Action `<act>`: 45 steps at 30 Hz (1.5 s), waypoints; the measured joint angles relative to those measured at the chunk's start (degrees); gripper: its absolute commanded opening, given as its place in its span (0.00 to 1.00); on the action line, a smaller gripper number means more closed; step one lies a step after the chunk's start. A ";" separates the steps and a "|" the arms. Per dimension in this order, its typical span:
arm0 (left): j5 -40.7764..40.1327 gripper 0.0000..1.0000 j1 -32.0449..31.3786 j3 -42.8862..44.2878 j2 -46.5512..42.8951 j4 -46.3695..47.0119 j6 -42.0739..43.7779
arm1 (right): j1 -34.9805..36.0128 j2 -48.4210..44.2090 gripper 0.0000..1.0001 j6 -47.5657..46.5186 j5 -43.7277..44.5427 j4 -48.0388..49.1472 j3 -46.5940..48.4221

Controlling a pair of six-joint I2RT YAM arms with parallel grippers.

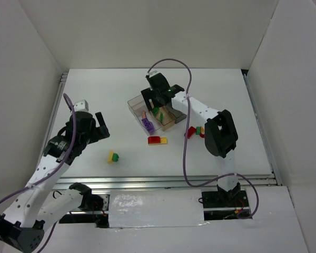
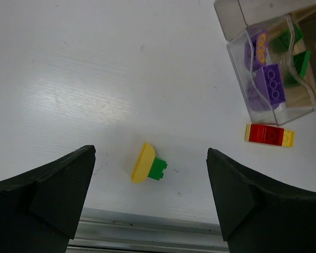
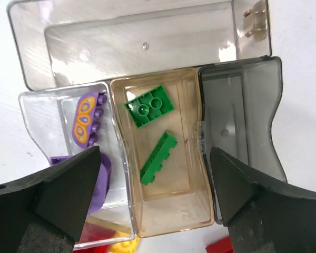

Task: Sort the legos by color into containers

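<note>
Lower purple lego (image 3: 101, 176) hiding partly behind one finger of right gripper (image 3: 155, 158). Red-yellow pieces (image 3: 116, 243) getting cut off at frame edge. White table (image 1: 121, 95) sitting inside white walls (image 1: 37, 42). Right gripper hovering with jaws wide, gripping nothing, directly above tan compartment (image 3: 166, 211) holding two green legos (image 3: 149, 106). Clear compartment (image 3: 42, 116) under one finger holding purple ones, grey compartment (image 3: 242, 116) under other finger. Left gripper (image 2: 150, 153) spreading wide, holding nothing, yellow-green lego (image 2: 148, 163) lying on table between its fingers.

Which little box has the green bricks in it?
The tan-tinted compartment in the middle, holding two green bricks; the clear compartment beside it holds purple bricks, and the smoky-grey compartment shows none.
</note>
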 measured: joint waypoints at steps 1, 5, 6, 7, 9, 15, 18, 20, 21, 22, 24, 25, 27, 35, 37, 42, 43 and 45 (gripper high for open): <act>1.18 0.99 0.02 -0.55 1.09 0.81 -1.11 | 0.00 -0.26 0.92 0.37 -0.07 0.09 0.28; 6.34 0.95 0.09 -7.06 5.20 4.92 -4.07 | 0.42 -6.40 0.93 3.50 -1.88 0.24 -4.35; 7.10 0.95 0.09 -8.59 6.29 5.42 -4.35 | 0.79 -9.92 0.93 4.39 -2.73 0.74 -7.21; 7.91 0.94 0.09 -10.19 7.56 6.19 -4.66 | 1.27 -13.35 0.94 5.05 -3.61 1.46 -10.27; 9.16 0.93 0.09 -12.41 10.08 7.28 -5.60 | 3.19 -21.20 0.94 6.49 -5.27 2.21 -16.17; 10.99 0.88 0.09 -15.39 14.99 11.47 -6.91 | 10.32 -33.48 0.94 9.42 -9.01 5.25 -23.47; 12.11 0.84 -0.04 -17.49 17.22 14.64 -7.17 | 12.68 -34.01 0.94 10.49 -9.05 5.92 -26.18; 12.66 0.82 -0.28 -18.78 19.06 16.00 -7.28 | 13.60 -33.64 0.94 11.10 -9.03 5.86 -27.74; 12.94 0.81 -0.50 -19.28 20.06 16.50 -7.28 | 13.92 -33.35 0.94 11.47 -9.03 5.68 -28.24; 13.16 0.81 -0.81 -19.67 20.98 16.92 -7.32 | 14.14 -33.09 0.94 11.61 -9.03 5.51 -28.41; 13.40 0.78 -1.36 -20.33 22.43 17.77 -7.50 | 14.58 -32.52 0.94 11.96 -9.01 5.60 -28.44; 13.44 0.76 -1.64 -20.61 22.84 18.16 -7.72 | 14.64 -32.44 0.94 12.17 -8.96 5.62 -28.48; 13.49 0.64 -2.14 -21.00 23.37 18.78 -8.55 | 14.71 -32.44 0.94 12.52 -8.96 5.79 -28.63; 13.35 0.00 -3.58 -21.35 23.61 20.52 -9.03 | 14.34 -32.63 0.99 17.18 -8.85 8.15 -32.54; 13.46 0.00 -3.87 -21.35 22.69 20.46 -9.44 | 13.55 -33.62 0.98 20.17 -9.66 10.56 -35.95; 14.97 0.00 -4.63 -21.22 14.62 19.91 -13.20 | 11.69 -44.02 0.97 28.65 -18.99 27.96 -56.35; 15.54 0.00 -4.85 -20.94 12.35 19.56 -14.45 | 12.66 -45.90 0.97 29.99 -20.44 32.65 -60.76; 16.94 0.00 -5.53 -19.96 8.11 19.32 -16.90 | 16.70 -46.95 0.96 31.43 -21.24 39.50 -65.72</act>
